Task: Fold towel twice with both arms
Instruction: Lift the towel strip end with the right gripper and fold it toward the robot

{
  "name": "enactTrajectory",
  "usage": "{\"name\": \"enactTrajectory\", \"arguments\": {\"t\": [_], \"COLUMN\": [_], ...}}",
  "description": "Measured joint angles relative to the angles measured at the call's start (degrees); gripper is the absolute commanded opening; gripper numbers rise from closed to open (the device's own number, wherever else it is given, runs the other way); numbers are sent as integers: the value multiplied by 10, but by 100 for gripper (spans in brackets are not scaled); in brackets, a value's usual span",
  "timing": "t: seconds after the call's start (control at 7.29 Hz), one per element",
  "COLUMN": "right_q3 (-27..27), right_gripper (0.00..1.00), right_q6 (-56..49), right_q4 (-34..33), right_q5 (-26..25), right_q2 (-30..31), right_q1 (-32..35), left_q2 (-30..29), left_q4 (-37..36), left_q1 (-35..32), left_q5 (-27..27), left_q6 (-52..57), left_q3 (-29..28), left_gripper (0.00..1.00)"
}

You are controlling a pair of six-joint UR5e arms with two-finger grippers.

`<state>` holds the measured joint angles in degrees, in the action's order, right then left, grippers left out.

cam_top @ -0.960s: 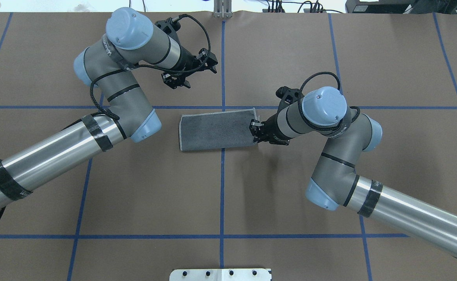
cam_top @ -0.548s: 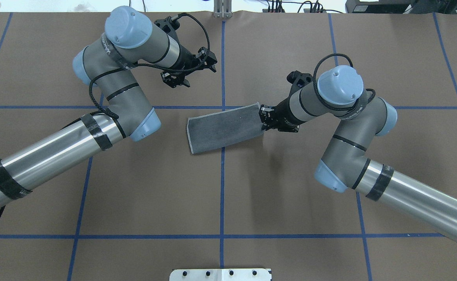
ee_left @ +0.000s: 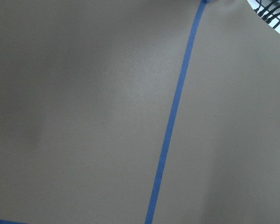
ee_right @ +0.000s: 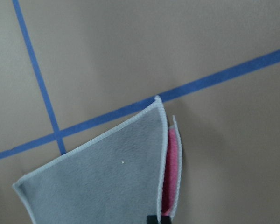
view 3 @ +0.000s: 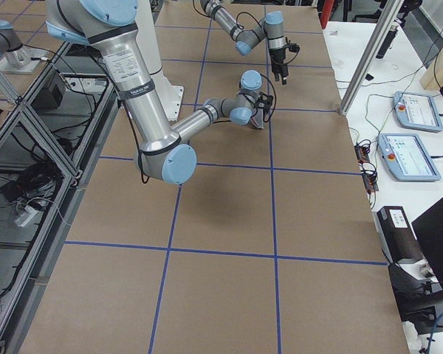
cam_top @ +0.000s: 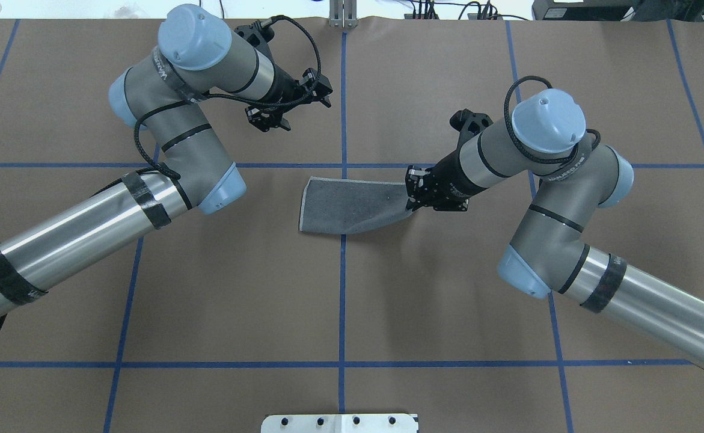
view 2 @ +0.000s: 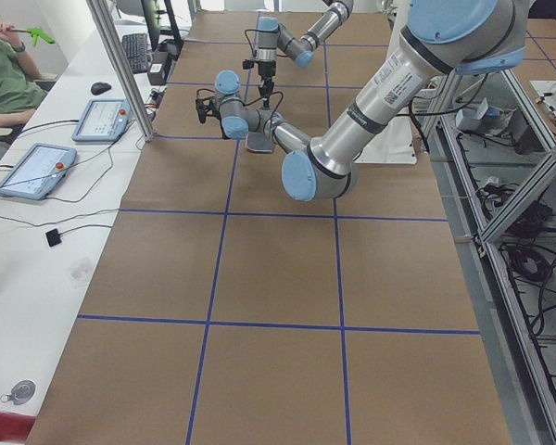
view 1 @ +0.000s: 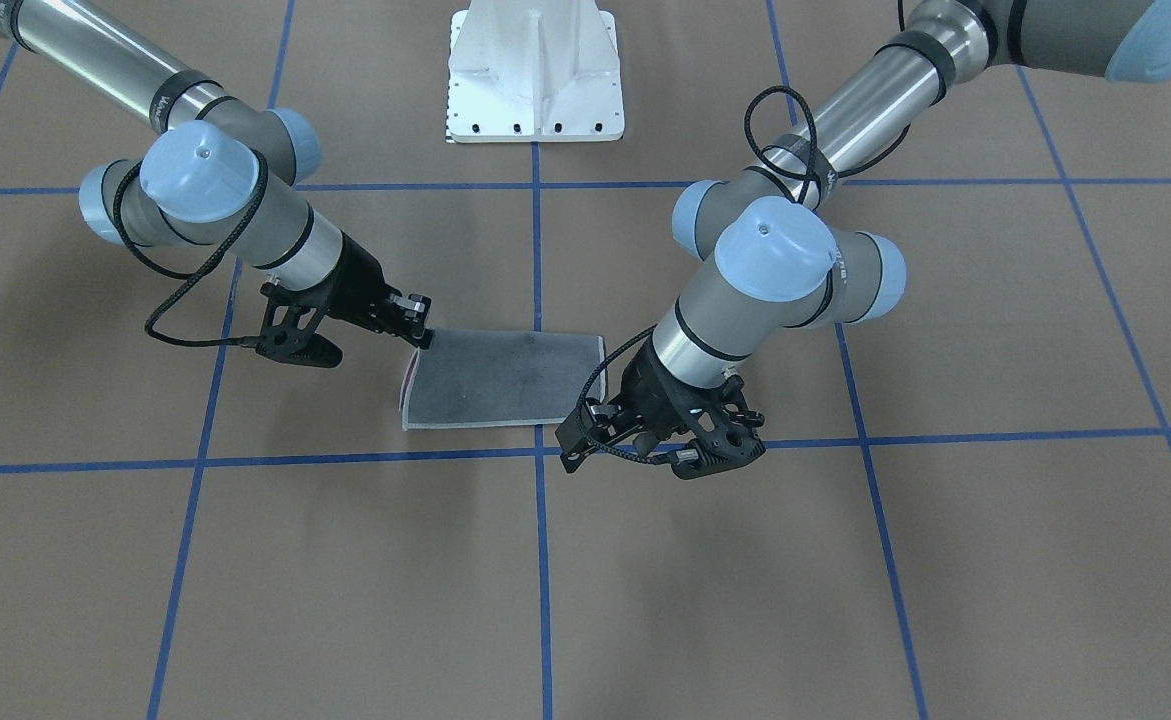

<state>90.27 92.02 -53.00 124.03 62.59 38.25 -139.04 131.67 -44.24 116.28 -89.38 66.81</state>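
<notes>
The towel (cam_top: 352, 207) lies folded once near the table's centre, grey face up with a light hem. Its end nearest the right arm is pinched up off the paper. A strip of the pink inner face shows at that raised end of the towel (ee_right: 107, 177). My right gripper (cam_top: 410, 193) is shut on that end, and the front-facing view shows the right gripper (view 1: 421, 335) at the towel (view 1: 505, 385). My left gripper (cam_top: 296, 108) hangs open over bare table beyond the towel, holding nothing; its wrist view shows only paper and blue tape.
Brown paper with a grid of blue tape lines (cam_top: 342, 288) covers the table. The white pedestal base (view 1: 535, 70) stands at the robot's side. A side bench with tablets (view 2: 97, 119) and a seated person (view 2: 5, 79) runs along the far edge.
My right gripper has moved right and slightly away from the robot with the towel's end in it, dragging the towel rightward and bunching that end. The left arm has drifted a little farther away.
</notes>
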Motion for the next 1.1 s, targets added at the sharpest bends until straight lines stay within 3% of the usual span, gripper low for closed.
{"name": "enactTrajectory", "arguments": {"t": [0.69, 0.96, 1.1], "right_q3": [66, 66, 66], "right_gripper": [0, 99, 100], "right_q6": [58, 61, 61], "right_q4": [0, 0, 0], "right_q5": [-2, -19, -22], "right_q2": [-14, -28, -31], "right_q1": [-122, -157, -163], "left_q2": [1, 1, 1], "left_q4": [-1, -1, -1], "left_q1": [-3, -5, -5], "left_q5": [0, 0, 0], "left_q6": [17, 20, 20], "left_q3": [-2, -2, -2], "left_gripper": [100, 100, 100]}}
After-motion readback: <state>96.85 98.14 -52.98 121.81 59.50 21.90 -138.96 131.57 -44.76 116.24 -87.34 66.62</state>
